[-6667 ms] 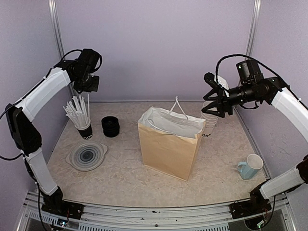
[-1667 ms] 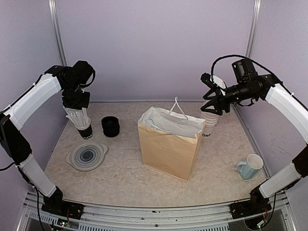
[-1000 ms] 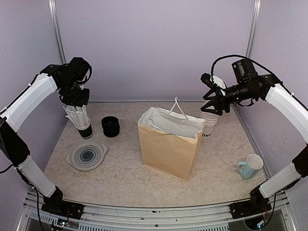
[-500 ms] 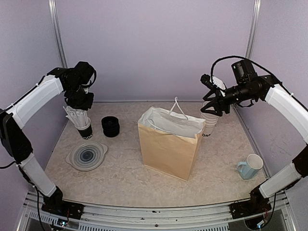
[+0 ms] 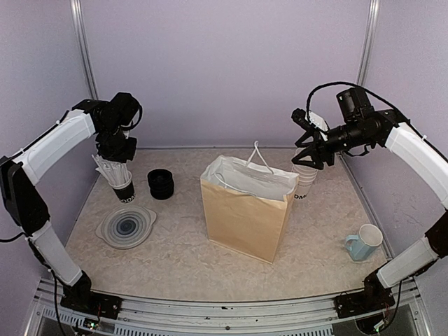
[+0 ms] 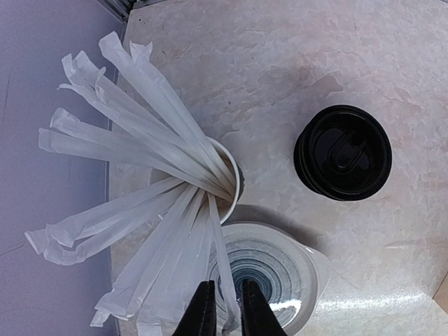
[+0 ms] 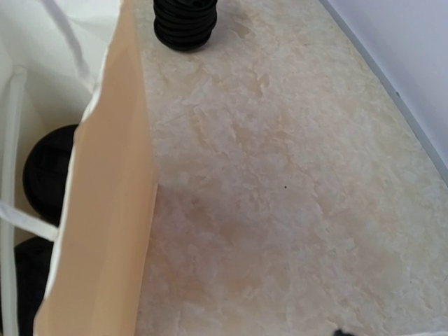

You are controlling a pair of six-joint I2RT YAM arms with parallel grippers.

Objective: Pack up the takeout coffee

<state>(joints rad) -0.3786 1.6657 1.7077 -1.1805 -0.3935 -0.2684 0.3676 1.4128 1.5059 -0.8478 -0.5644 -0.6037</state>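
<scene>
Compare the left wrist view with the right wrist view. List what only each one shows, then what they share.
Only the left wrist view: the cup of wrapped straws, the clear round dish, and the left fingers, close together with a straw running between them. Only the right wrist view: inside the paper bag, two black round tops, apparently the lidded coffees. Both: the paper bag (just a corner in the left), the stack of black lids and the marbled table.
</scene>
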